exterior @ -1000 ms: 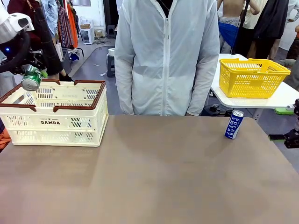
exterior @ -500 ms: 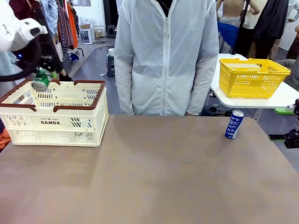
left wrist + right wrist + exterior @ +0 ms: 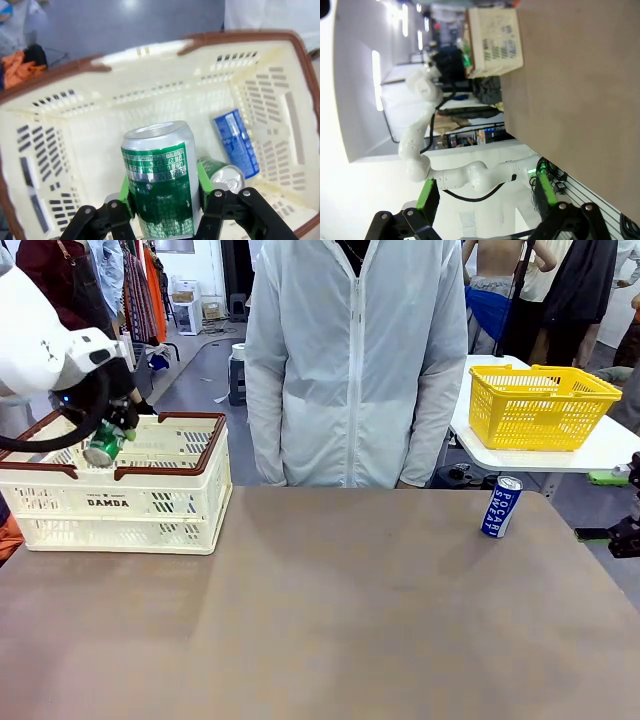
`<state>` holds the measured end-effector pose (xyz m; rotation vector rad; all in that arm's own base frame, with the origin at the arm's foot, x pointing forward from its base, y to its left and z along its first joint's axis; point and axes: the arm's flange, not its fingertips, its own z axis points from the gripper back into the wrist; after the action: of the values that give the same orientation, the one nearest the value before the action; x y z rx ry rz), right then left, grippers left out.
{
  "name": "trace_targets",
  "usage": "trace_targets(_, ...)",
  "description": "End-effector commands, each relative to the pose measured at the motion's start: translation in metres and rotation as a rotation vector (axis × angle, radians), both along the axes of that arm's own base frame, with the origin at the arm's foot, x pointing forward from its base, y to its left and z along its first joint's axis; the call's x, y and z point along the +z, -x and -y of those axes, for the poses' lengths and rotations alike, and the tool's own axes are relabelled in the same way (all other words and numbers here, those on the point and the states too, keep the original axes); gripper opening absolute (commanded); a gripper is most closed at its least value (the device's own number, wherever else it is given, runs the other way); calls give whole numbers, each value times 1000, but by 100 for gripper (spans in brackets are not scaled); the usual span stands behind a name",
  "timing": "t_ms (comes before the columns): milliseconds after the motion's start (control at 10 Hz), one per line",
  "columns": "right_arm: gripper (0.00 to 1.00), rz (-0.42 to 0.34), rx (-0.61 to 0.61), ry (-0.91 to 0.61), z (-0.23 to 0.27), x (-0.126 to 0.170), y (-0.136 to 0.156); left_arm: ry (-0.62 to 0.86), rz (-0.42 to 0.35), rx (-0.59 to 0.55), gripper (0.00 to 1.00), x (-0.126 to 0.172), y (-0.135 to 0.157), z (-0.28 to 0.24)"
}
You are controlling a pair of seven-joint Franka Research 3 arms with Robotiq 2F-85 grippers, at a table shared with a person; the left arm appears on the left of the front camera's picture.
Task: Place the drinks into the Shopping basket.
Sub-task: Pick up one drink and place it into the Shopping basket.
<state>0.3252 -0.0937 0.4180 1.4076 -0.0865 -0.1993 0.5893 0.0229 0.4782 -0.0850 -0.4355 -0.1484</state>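
Observation:
My left gripper [image 3: 110, 436] is shut on a green can [image 3: 102, 447] and holds it tilted just inside the open top of the Shopping basket [image 3: 120, 505] at the table's far left. In the left wrist view the green pads clamp the can [image 3: 160, 180] on both sides, above the basket's cream floor [image 3: 110, 145]. A blue can [image 3: 235, 142] and another green can [image 3: 226, 176] lie on that floor. A blue POCARI SWEAT can [image 3: 501, 506] stands upright on the table at the right. My right gripper [image 3: 485, 192] is open and holds nothing, off the table's right edge.
A person in a white jacket [image 3: 355, 360] stands at the table's far side, arms down. A yellow mesh basket [image 3: 540, 405] sits on a white side table at the back right. The brown tabletop [image 3: 330, 610] stretches bare between the basket and the blue can.
My left gripper has carried the green can to the right and down, from above the basket's left rim into its open top. The right arm and the blue can have not moved.

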Motion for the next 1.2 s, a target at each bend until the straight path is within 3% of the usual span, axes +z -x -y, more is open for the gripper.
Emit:
trace_targets(0,100,17,-5,-14,0,3,-2,-25,-77,-44,0,-14,1,-2)
trace_targets(400,100,17,-5,-14,0,3,-2,-59,-181,-35,0,-51,-17,-1)
trace_targets(900,100,17,-5,-14,0,3,-2,-76,-234,31,0,-70,-25,-16)
trace_targets(1000,100,17,-5,-14,0,3,-2,-74,-244,33,37,-72,-27,-17)
trace_targets(1100,100,17,-5,-14,0,3,-2,-80,-252,31,95,-72,-28,-16)
